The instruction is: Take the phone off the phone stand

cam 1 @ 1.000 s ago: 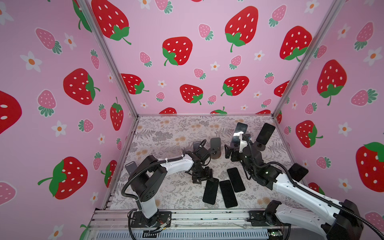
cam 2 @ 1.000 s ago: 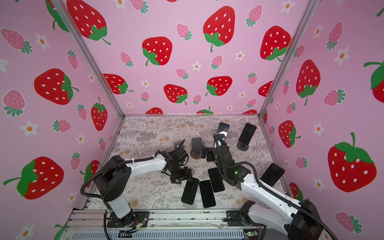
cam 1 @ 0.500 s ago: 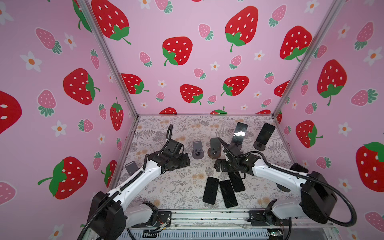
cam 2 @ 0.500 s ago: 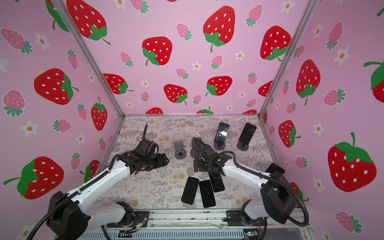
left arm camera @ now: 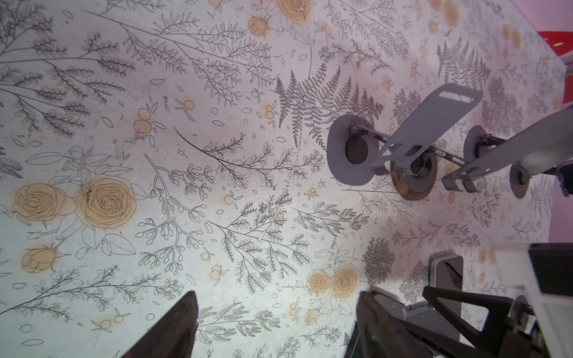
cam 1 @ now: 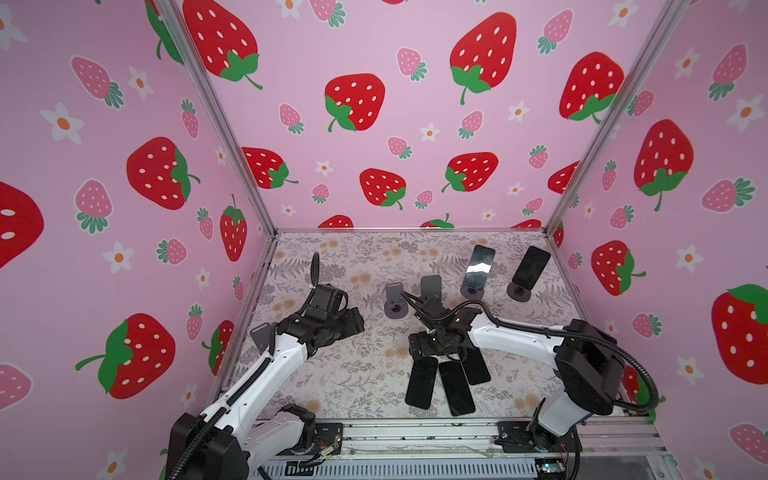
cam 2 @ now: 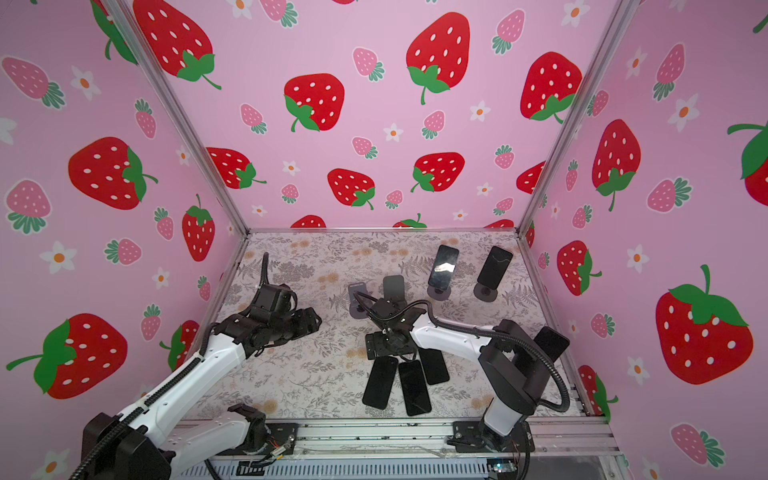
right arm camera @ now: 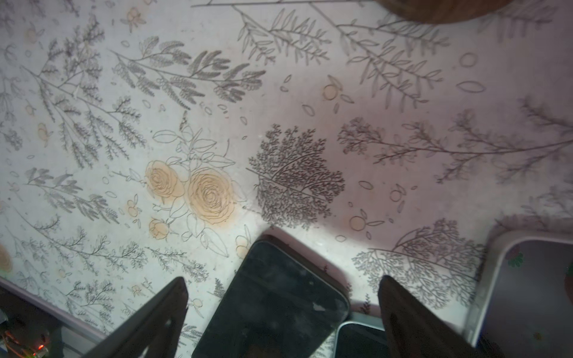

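Two black phones lean on round-based stands at the back right: one phone [cam 1: 480,266] on its phone stand [cam 1: 471,292], the other phone [cam 1: 531,266] beside it. Both show in both top views. My right gripper [right arm camera: 283,322] is open and low over three phones lying flat; one flat phone [right arm camera: 273,303] lies between its fingers, untouched. In a top view the right gripper [cam 1: 422,347] sits at the flat phones' far ends. My left gripper [left arm camera: 277,328] is open and empty over bare table, left of centre [cam 1: 355,322].
Two empty grey stands [cam 1: 395,297] [cam 1: 431,286] stand mid-table, just behind the right wrist. The flat phones [cam 1: 422,382] [cam 1: 456,388] [cam 1: 476,365] lie near the front edge. Another dark phone [cam 2: 550,343] shows by the right wall, and a grey stand [cam 1: 259,336] by the left wall.
My left gripper has drawn back from the flat phones to the left. My right gripper has come down from the back stands to the flat phones. My left gripper has moved little in the last half second.
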